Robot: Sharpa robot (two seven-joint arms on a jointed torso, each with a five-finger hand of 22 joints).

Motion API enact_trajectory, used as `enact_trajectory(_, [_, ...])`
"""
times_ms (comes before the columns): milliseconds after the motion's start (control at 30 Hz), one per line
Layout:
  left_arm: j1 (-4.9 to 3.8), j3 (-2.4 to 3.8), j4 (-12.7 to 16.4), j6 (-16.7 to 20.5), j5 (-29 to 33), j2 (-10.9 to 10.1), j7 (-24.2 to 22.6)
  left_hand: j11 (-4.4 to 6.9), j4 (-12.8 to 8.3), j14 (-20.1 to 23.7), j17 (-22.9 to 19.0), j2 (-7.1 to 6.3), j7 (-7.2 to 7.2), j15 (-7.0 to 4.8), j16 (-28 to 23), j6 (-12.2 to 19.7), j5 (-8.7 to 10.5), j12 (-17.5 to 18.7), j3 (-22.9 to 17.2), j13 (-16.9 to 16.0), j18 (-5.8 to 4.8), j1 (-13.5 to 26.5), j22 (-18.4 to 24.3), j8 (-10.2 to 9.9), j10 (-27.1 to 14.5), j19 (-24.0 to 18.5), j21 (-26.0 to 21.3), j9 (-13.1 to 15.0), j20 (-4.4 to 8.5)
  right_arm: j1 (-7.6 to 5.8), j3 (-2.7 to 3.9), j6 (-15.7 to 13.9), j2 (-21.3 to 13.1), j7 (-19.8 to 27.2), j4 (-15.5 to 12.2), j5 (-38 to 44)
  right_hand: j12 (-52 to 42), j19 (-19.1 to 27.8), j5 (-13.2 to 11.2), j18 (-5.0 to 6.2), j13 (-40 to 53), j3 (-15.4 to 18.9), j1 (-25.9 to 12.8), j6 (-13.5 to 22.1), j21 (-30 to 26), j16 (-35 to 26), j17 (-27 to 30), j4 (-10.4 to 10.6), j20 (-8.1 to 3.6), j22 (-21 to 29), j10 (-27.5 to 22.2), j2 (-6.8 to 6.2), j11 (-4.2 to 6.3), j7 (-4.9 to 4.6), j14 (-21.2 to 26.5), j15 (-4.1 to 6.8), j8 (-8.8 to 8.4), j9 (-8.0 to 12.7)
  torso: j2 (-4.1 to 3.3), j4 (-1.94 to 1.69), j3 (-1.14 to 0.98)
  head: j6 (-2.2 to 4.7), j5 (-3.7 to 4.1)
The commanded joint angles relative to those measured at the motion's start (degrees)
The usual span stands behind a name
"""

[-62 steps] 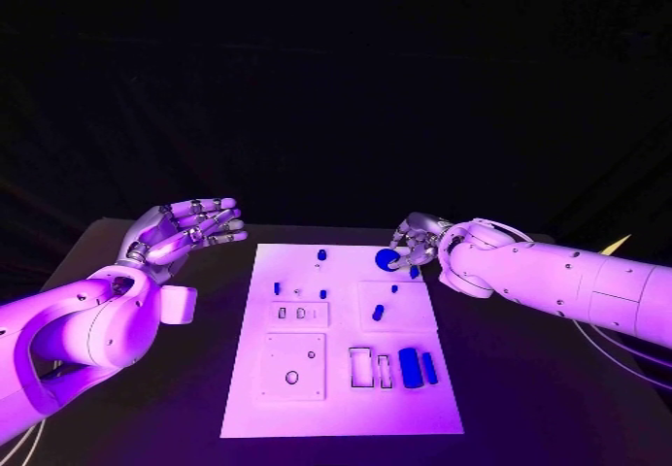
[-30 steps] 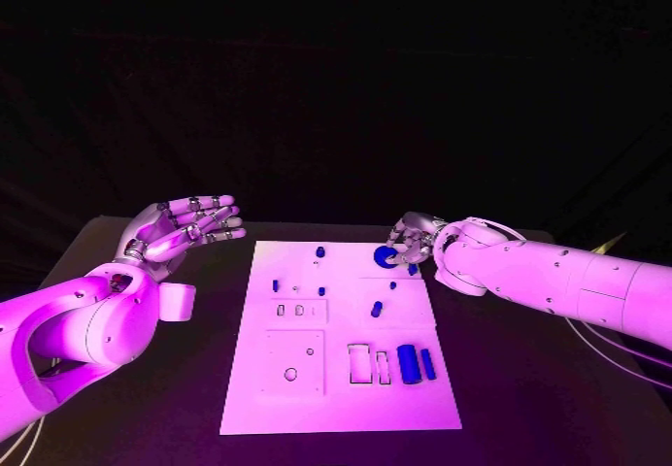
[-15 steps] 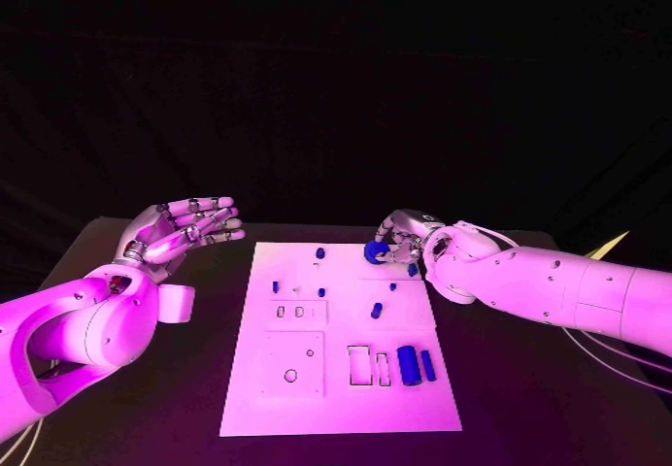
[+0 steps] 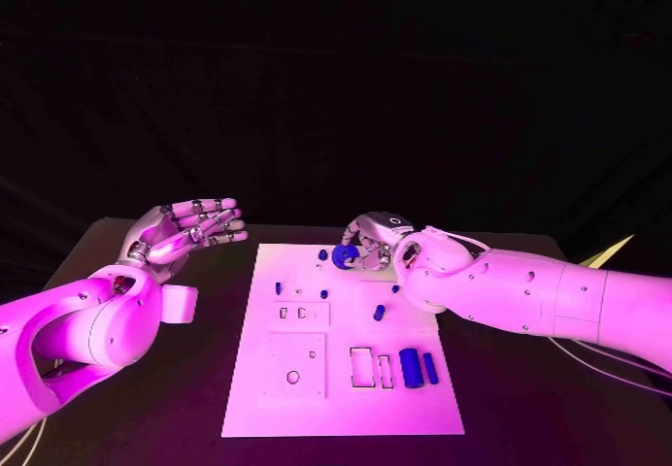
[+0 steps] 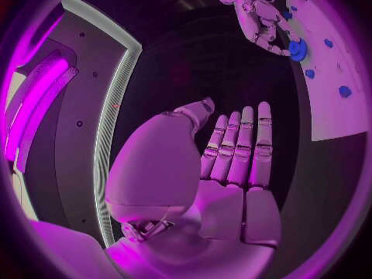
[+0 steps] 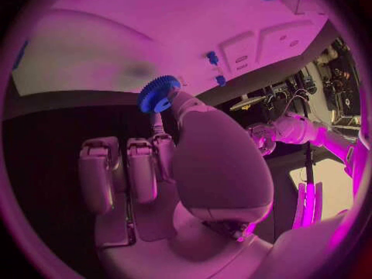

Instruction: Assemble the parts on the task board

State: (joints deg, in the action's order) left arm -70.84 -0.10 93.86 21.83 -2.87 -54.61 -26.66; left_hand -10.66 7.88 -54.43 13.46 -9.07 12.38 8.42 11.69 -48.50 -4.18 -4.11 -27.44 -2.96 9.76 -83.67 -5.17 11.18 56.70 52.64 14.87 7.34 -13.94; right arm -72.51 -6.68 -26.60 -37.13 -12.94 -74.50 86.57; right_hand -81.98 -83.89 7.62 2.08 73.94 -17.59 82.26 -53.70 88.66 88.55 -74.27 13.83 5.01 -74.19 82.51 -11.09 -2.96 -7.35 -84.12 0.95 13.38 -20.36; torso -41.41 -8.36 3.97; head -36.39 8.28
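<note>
The right hand pinches a small blue gear with a toothed rim in its fingers, above the far edge of the white task board. The left hand hovers over the bench left of the board, palm up, fingers spread, holding nothing.
</note>
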Motion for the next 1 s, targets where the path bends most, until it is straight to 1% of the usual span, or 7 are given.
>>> enact_trajectory(33, [-0.07,0.05,0.1,-0.2,0.0,0.2,0.0,-0.20,-0.8,0.5,0.9,-0.72,0.69,0.17,-0.8,0.7,-0.01,0.5,-0.5,-0.8,0.52,1.0,-0.9,0.2,-0.6,0.8,1.1,0.7,0.03,-0.04,-0.04,-0.4,1.6,-0.5,0.5,1.4,-1.4,-6.1,0.5,-2.08,10.4,-3.9,-0.6,-2.6,1.3,0.8,-13.9,-0.2,-0.41,-15.8,2.9,0.54,0.44,0.11,-5.5,0.51,0.87,-1.7,-0.06,-0.12,0.03,-0.01,-0.33])
enact_trajectory(200, [-0.08,0.05,0.1,-0.1,0.0,0.3,0.0,-0.20,-0.8,0.5,0.9,-0.72,0.69,0.17,-0.8,0.7,-0.01,0.5,-0.5,-0.8,0.52,1.0,-0.9,0.2,-0.6,0.8,1.1,0.7,0.03,-0.03,-0.11,-0.6,3.9,-0.7,1.7,2.2,-1.3,-6.1,0.5,-2.08,10.4,-4.0,-0.7,-2.6,1.3,0.8,-13.9,-0.2,-0.41,-15.8,2.9,0.53,0.45,0.11,-5.5,0.52,0.86,-1.7,-0.01,-0.13,0.09,-0.15,-0.58])
enact_trajectory(300, [-0.08,0.05,0.1,-0.1,0.0,0.4,0.0,-0.20,-0.8,0.5,0.9,-0.72,0.69,0.17,-0.8,0.7,-0.01,0.5,-0.5,-0.8,0.52,1.0,-0.9,0.2,-0.6,0.8,1.1,0.7,0.03,0.05,-0.19,-0.5,5.2,-0.7,2.6,2.4,-1.3,-6.1,0.5,-2.08,10.4,-4.0,-0.7,-2.6,1.3,0.8,-13.9,-0.2,-0.41,-15.8,2.9,0.53,0.45,0.11,-5.5,0.52,0.86,-1.7,-0.05,-0.13,0.03,-0.18,-0.74])
enact_trajectory(400, [-0.08,0.05,0.1,-0.2,0.0,0.4,0.0,-0.20,-0.8,0.5,0.9,-0.72,0.69,0.17,-0.8,0.7,-0.01,0.5,-0.5,-0.8,0.52,1.0,-0.9,0.2,-0.6,0.8,1.1,0.7,0.03,0.18,-0.29,-0.5,6.3,-0.7,3.6,2.5,-1.3,-6.1,0.5,-2.08,10.4,-4.0,-0.7,-2.6,1.3,0.8,-13.9,-0.2,-0.41,-15.8,2.9,0.53,0.45,0.11,-5.5,0.52,0.86,-1.7,-0.03,-0.25,0.06,-0.27,-0.81])
enact_trajectory(567, [-0.09,0.05,0.2,-0.2,0.0,0.6,0.0,-0.20,-0.8,0.5,0.9,-0.72,0.69,0.17,-0.8,0.7,-0.01,0.5,-0.5,-0.8,0.52,1.0,-0.9,0.2,-0.6,0.8,1.1,0.7,0.03,0.45,-0.46,-0.1,7.9,-0.7,5.1,2.6,-1.3,-6.1,0.5,-2.08,10.4,-4.1,-0.8,-2.6,1.3,0.8,-13.9,-0.2,-0.42,-15.8,2.9,0.50,0.46,0.10,-5.5,0.52,0.82,-1.7,-0.06,-0.12,0.02,-0.44,-0.99])
enact_trajectory(600, [-0.09,0.05,0.2,-0.2,0.0,0.6,0.0,-0.20,-0.8,0.5,0.9,-0.72,0.69,0.17,-0.8,0.7,-0.01,0.5,-0.5,-0.8,0.52,1.0,-0.9,0.2,-0.6,0.8,1.1,0.7,0.03,0.50,-0.49,0.0,8.1,-0.8,5.3,2.6,-1.3,-6.1,0.5,-2.08,10.4,-4.1,-0.8,-2.6,1.3,0.8,-13.9,-0.2,-0.42,-15.8,2.9,0.50,0.46,0.10,-5.5,0.52,0.82,-1.7,-0.07,-0.04,-0.01,-0.44,-1.09])
enact_trajectory(1000, [-0.09,0.06,0.2,-0.1,-0.1,0.6,0.0,-0.21,-1.0,0.5,1.1,-0.69,0.71,0.18,-0.9,0.8,0.00,0.5,-0.6,-0.8,0.52,0.9,-0.9,0.2,-0.7,0.7,1.2,0.7,0.01,1.17,-0.73,1.7,9.3,-0.7,6.6,2.5,-1.3,-6.1,0.5,-2.08,10.4,-4.2,-1.0,-2.5,1.3,0.8,-13.9,-0.2,-0.43,-15.8,2.9,0.35,0.44,0.08,-5.5,0.53,0.72,-1.6,-0.08,0.06,-0.07,-0.68,-1.28])
